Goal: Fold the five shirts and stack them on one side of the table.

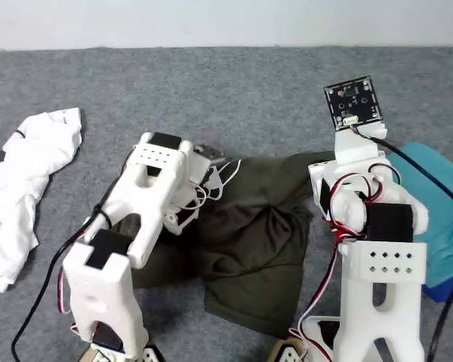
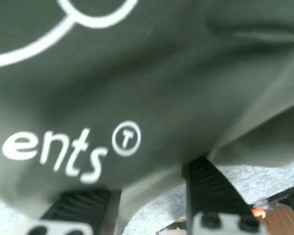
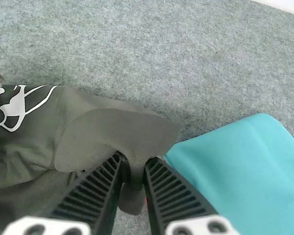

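Observation:
An olive shirt [image 1: 249, 234] with white print lies crumpled in the middle of the grey table, between the two arms. My left gripper [image 1: 198, 172] is at its left side. In the left wrist view the olive shirt [image 2: 152, 83] drapes over the left gripper [image 2: 149, 196], whose fingers [image 2: 206, 181] stand apart with their tips hidden under the cloth. My right gripper [image 3: 134, 171] is shut on a flap at the olive shirt's [image 3: 112, 132] right edge, close beside a teal shirt [image 3: 245, 166].
A crumpled white shirt [image 1: 26, 173] lies at the left edge of the table. The teal shirt [image 1: 438, 211] lies at the right edge, partly behind the right arm [image 1: 381, 256]. Bare grey table surface [image 1: 211, 83] stretches along the far side.

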Controlling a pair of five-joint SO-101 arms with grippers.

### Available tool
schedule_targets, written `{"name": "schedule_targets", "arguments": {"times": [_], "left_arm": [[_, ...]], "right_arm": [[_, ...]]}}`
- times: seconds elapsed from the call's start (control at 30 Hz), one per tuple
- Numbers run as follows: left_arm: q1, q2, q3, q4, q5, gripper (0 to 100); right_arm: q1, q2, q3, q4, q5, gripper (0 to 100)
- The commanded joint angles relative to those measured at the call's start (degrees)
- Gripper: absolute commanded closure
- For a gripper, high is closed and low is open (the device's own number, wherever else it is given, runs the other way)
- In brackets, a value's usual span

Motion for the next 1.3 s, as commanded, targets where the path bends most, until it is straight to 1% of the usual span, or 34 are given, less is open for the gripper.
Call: {"name": "schedule_targets", "arguments": {"times": [0.0, 0.1, 0.2, 0.27, 0.37, 0.5, 0.6, 0.73, 0.8, 0.87, 0.93, 1.07, 1.17, 1.27], "left_arm": [[-0.79, 0.44, -1.98, -0.18, 0.35, 84], [-2.73, 0.44, -1.98, -2.46, 0.35, 86], [-5.63, 0.88, -1.98, -3.87, 0.35, 93], [-7.38, 0.88, -1.98, -3.87, 0.35, 96], [-8.97, 0.88, -1.98, -3.78, 0.35, 97], [-8.79, 0.44, -2.42, -3.78, 0.35, 97], [-8.97, 0.44, -3.91, -3.60, 0.35, 99], [-9.23, 0.44, -7.25, -3.16, 0.35, 99], [-9.05, 0.35, -10.86, -0.79, 0.35, 99], [-8.79, 0.35, -16.40, 3.52, 0.35, 99], [-9.23, -0.18, -21.41, 4.48, 0.88, 99], [-10.99, -6.33, -25.45, 4.48, 3.87, 99], [-13.45, -15.21, -25.71, 4.48, 4.31, 99], [-17.14, -26.29, -25.71, 4.40, 4.31, 99]], "right_arm": [[-0.13, -0.75, -0.35, -1.19, 0.62, 98.8], [-0.13, -0.75, -0.35, -1.10, 0.62, 98.8], [-0.13, -0.75, -0.35, -1.01, 0.62, 98.8], [-0.13, -0.75, -0.35, -1.01, 0.62, 98.8], [-0.13, -0.75, -0.35, -1.01, 0.62, 98.8], [-0.13, -0.75, -0.35, -1.01, 0.62, 98.8], [-0.13, -0.92, -0.35, -0.92, 0.62, 98.8], [-0.13, -0.92, -0.35, -0.92, 0.62, 98.8], [-0.13, -1.10, -0.35, -0.92, 0.62, 98.8], [-0.13, -1.27, -0.35, -0.92, 0.62, 98.8], [-0.13, -1.27, -0.35, -1.19, 0.62, 98.8], [0.22, -1.63, -2.90, -2.51, 0.26, 98.8], [0.22, -2.24, -8.44, -4.18, 0.09, 98.8], [0.22, -1.27, -17.05, -3.56, -2.55, 98.8]]}}
